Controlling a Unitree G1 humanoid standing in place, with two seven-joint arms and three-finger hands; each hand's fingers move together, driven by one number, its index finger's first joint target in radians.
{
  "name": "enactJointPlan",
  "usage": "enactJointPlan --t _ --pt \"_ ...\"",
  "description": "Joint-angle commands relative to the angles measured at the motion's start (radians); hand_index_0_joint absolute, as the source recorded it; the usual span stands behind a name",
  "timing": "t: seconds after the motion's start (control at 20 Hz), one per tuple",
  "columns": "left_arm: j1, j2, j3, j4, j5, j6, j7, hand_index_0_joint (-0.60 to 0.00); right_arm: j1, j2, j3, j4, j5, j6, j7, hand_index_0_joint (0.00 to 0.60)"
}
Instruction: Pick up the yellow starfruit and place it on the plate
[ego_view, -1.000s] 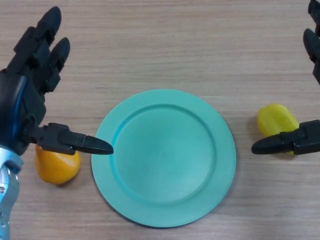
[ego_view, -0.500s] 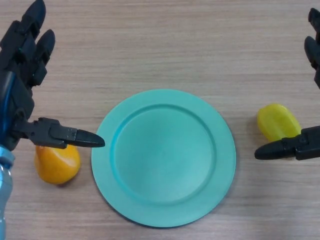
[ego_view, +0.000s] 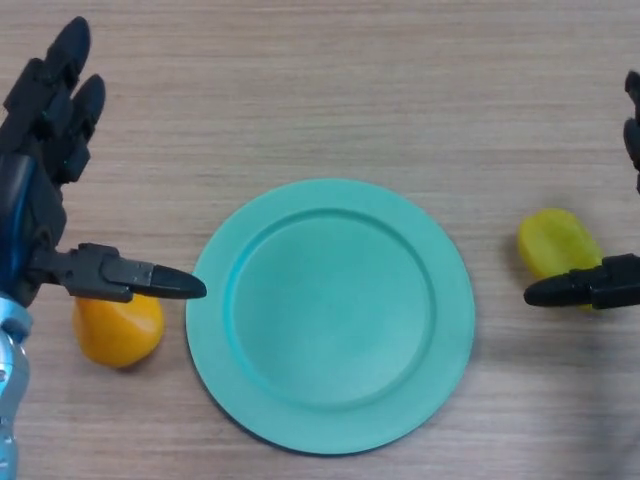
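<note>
Right now your yellow starfruit (ego_view: 556, 243) lies on the wooden bench (ego_view: 330, 90) at the frame's right, beside the round teal plate (ego_view: 330, 315). Your right robot hand (ego_view: 598, 283) is spread beside it, ready to enclose it; the left robot hand (ego_view: 50, 190) hangs spread above an orange fruit (ego_view: 117, 328).

Yellow starfruit (ego_view: 556, 243): right side of frame, about mid-height, lying on the wood table. Pale yellow, smooth, waxy, lengthwise ridges faintly visible. It lies tilted, long axis running from upper left to lower right. Its lower right end is hidden behind my right thumb, which crosses just in front of it; I cannot tell if they touch.

Plate (ego_view: 450, 330): round, teal green, matte, with a broad flat rim and shallow well. Centre of frame, slightly low, flat on the table. Nothing on it. Starfruit sits apart from its right rim.
</note>
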Motion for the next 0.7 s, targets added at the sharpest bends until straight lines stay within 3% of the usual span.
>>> enactJointPlan --t 0.05,0.3,0.5,0.6,0.65,0.7 --pt "-0.031 0.054 0.078 -0.042 0.012 -0.18 0.037 0.0 -0.048 -0.06 -0.046 0.033 -0.009 -0.239 -0.092 0.0" --pt "-0.043 0.063 0.084 -0.026 0.017 -0.178 0.042 0.0 -0.092 -0.052 -0.013 0.235 -0.041 -0.368 -0.158 0.0" --pt "-0.041 0.068 0.087 -0.008 0.008 -0.187 0.028 0.0 -0.124 -0.046 0.02 0.34 -0.087 -0.388 -0.168 0.0" --pt "-0.035 0.067 0.091 -0.007 0.006 -0.186 0.021 0.0 -0.141 -0.039 0.015 0.371 -0.092 -0.369 -0.212 0.0" --pt "-0.034 0.067 0.092 -0.009 0.003 -0.182 0.022 0.0 -0.147 -0.043 0.016 0.381 -0.108 -0.373 -0.233 0.15" --pt "-0.033 0.066 0.094 -0.011 0.0 -0.177 0.023 0.0 -0.153 -0.046 0.017 0.391 -0.125 -0.377 -0.254 0.251"
